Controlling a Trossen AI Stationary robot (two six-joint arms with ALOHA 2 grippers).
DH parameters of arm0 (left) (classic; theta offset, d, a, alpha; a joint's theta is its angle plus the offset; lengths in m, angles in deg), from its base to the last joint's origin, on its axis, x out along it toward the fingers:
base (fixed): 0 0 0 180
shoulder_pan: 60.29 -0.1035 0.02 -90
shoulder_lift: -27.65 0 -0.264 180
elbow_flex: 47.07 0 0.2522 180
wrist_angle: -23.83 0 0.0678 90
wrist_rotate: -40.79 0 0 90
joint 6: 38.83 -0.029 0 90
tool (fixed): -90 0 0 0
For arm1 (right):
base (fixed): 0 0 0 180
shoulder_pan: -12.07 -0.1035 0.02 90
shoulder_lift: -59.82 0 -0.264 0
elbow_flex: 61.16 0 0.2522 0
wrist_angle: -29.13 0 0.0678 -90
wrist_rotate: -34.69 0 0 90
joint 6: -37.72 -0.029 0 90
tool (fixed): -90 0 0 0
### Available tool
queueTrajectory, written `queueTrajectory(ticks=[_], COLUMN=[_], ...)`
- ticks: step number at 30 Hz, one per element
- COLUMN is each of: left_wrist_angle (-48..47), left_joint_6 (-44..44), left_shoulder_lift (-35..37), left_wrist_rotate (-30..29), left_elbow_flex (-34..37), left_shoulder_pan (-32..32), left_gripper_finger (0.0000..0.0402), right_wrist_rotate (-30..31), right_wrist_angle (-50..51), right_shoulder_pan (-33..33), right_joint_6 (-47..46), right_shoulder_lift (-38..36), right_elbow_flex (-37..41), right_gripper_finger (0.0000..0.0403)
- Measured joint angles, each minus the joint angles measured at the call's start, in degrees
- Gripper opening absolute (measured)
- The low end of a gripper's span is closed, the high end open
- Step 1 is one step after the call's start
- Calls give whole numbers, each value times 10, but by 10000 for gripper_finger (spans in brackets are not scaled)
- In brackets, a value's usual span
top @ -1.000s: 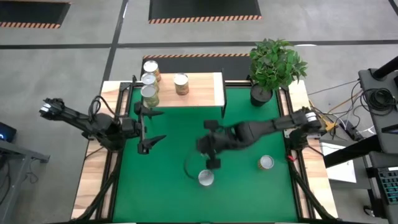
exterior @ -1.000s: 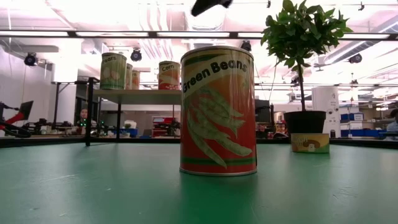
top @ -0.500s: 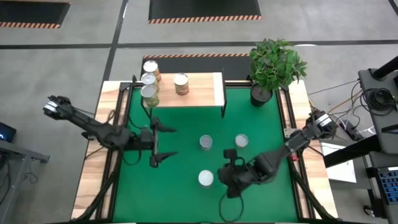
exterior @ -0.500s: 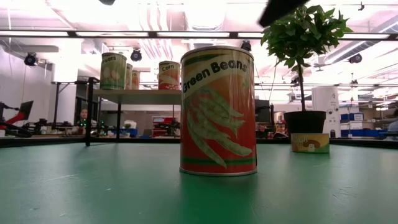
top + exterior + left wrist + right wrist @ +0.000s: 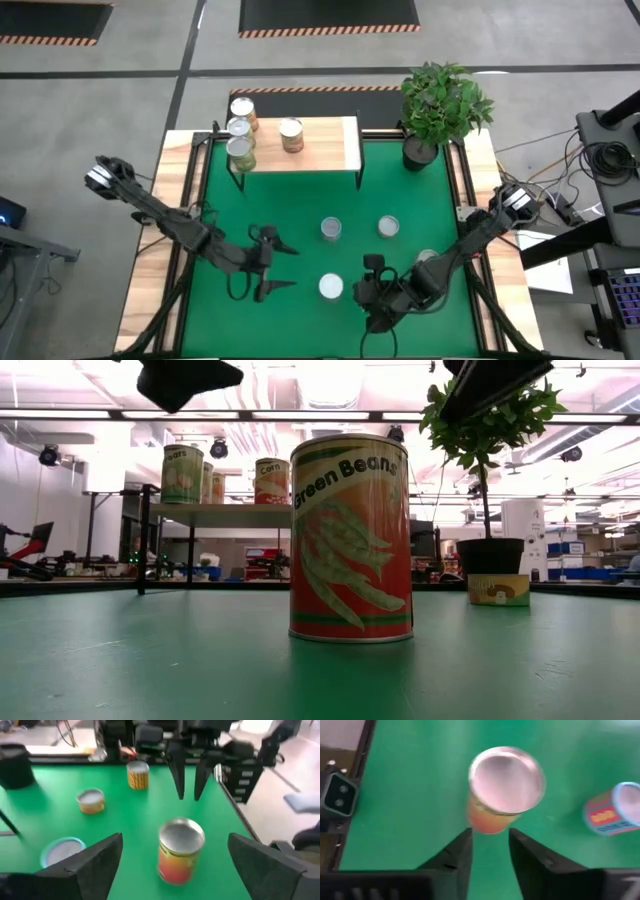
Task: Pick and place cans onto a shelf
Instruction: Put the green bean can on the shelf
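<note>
An orange green-beans can stands upright on the green mat near the front; it also shows in the low view. My left gripper is wide open just left of it, with the can ahead between its fingers, apart. My right gripper stands just right of this can, tipped down, its fingers a narrow gap apart and empty. Three more cans stand on the mat. The pale-wood shelf at the back carries several cans.
A potted plant stands at the back right corner of the mat. The shelf's black legs stand on the mat. My right arm partly covers the can at the right. A small camera block sits at the near edge.
My left gripper has moved from beside the shelf toward the near edge and the right, up to the green-beans can, staying open. My right gripper has moved from mid-table toward the near edge, uncovering two middle cans, and now stands right of the same can.
</note>
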Motion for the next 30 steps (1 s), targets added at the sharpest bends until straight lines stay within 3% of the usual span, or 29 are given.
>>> queueTrajectory(ticks=[7, 15, 19, 30], left_wrist_angle=[3, -7, -5, 15], left_joint_6=[33, 49, 68, 82], left_shoulder_lift=[-107, -195, -229, -298], left_wrist_rotate=[-9, -58, -77, -121], left_elbow_flex=[-45, -75, -78, -98], left_shoulder_pan=[34, 54, 51, 41], left_gripper_finger=[267, 197, 169, 118], right_wrist_rotate=[2, 104, 116, 149], right_wrist_angle=[-8, -18, -73, -287], right_shoulder_pan=[-20, -28, -26, -11], right_joint_6=[-29, -34, -33, -53], right_shoulder_lift=[42, 85, 100, 103], right_elbow_flex=[0, 5, 20, 117], right_gripper_finger=[234, 340, 352, 336])
